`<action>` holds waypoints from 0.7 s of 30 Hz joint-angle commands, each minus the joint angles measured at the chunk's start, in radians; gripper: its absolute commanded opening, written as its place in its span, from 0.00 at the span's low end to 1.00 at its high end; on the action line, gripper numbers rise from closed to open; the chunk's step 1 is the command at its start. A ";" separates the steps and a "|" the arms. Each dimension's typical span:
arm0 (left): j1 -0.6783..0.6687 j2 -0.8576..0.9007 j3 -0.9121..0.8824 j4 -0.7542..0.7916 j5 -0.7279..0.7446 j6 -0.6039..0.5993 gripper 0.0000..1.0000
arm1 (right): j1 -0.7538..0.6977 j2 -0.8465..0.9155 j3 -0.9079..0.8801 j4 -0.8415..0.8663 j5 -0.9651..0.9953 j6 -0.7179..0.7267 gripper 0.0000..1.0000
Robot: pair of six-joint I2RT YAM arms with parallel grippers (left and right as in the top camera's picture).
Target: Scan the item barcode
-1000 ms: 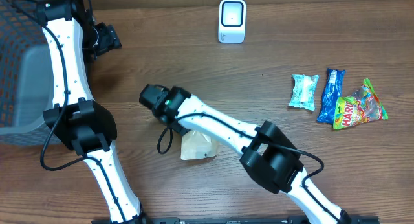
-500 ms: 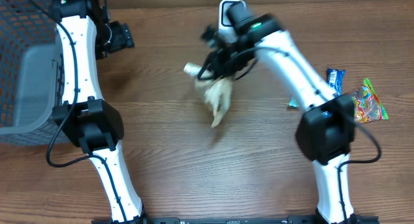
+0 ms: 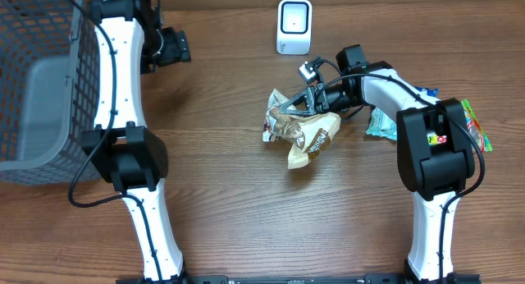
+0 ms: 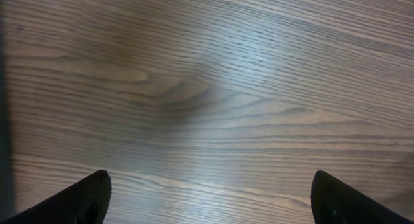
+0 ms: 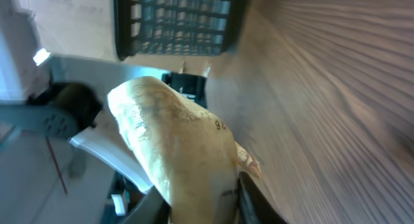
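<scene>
The item is a tan crinkled snack bag [image 3: 312, 136], lying low over the table below the white barcode scanner [image 3: 294, 25]. My right gripper [image 3: 310, 102] reaches in from the right and is letting go of its upper end. In the right wrist view the bag [image 5: 174, 133] fills the gap between both fingers, and my right gripper [image 5: 202, 204] is opening. No barcode shows on the visible side. My left gripper [image 3: 171, 48] hangs at the back left, well away from the bag. Over bare wood, the left gripper [image 4: 210, 188] is open and empty.
A grey mesh basket [image 3: 37, 79] stands at the left edge. Right of the bag lie a light blue pack [image 3: 379, 124], a blue bar [image 3: 423, 95] and a colourful gummy bag [image 3: 474, 130], partly under my right arm.
My right arm carried the bag from mid-table up in front of the scanner, then down and right to its present spot. The left arm drifted rightwards, its jaws widening slightly.
</scene>
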 commanded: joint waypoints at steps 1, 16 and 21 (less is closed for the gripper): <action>-0.024 0.000 -0.008 0.007 0.022 0.018 0.89 | 0.002 -0.032 -0.001 0.019 0.159 0.092 0.36; -0.039 0.000 -0.008 -0.002 0.021 0.019 0.89 | 0.003 -0.032 -0.001 0.056 0.745 0.347 0.53; -0.039 0.000 -0.008 -0.002 0.021 0.019 0.89 | 0.003 -0.035 0.002 0.030 0.858 0.357 0.61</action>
